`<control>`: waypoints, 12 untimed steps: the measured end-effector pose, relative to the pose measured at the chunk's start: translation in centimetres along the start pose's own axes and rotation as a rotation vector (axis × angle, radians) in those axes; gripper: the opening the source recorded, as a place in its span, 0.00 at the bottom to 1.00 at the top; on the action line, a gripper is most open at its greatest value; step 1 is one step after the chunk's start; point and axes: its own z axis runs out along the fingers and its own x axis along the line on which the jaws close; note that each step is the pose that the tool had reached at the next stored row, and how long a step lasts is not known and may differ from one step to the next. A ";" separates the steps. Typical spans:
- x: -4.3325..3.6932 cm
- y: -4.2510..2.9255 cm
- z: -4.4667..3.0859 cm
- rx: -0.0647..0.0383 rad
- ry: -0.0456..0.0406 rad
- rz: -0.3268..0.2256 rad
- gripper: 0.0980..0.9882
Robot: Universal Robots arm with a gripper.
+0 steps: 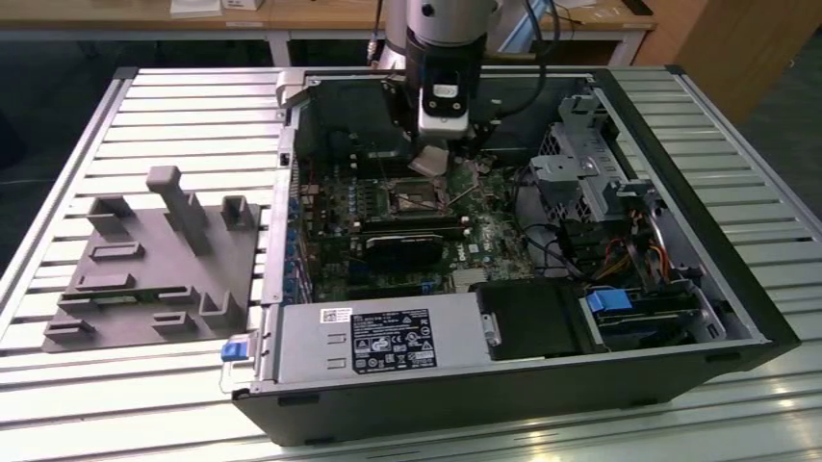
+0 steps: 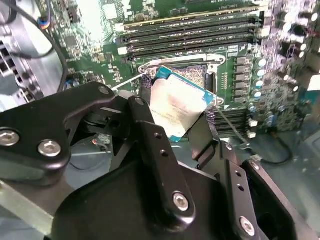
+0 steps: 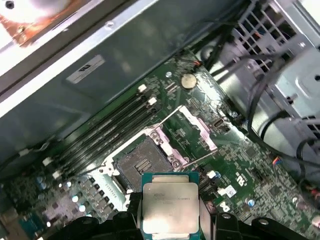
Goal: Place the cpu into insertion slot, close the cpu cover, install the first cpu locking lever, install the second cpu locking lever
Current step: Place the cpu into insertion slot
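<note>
Nearest, a grey power-supply box (image 1: pixel 372 342) lies along the near wall of the open computer case (image 1: pixel 514 409), with a grey fixture block (image 1: pixel 148 265) on the exterior view's left. Farther in, the insertion slot (image 3: pixel 142 162) sits bare in the green board (image 3: pixel 250 175), and the cpu cover (image 3: pixel 196 127) is folded back open beside it. Above the slot, the gripper (image 2: pixel 176 112) has its fingers closed on two opposite edges of the cpu (image 3: pixel 170 207), which is tilted and clear of the socket.
</note>
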 end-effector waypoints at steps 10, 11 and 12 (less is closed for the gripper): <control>0.00 -0.03 0.46 0.000 -0.0134 0.193 0.49; 0.00 -0.03 0.51 0.000 -0.0147 0.211 0.49; 0.00 -0.04 0.55 0.000 -0.0160 0.229 0.49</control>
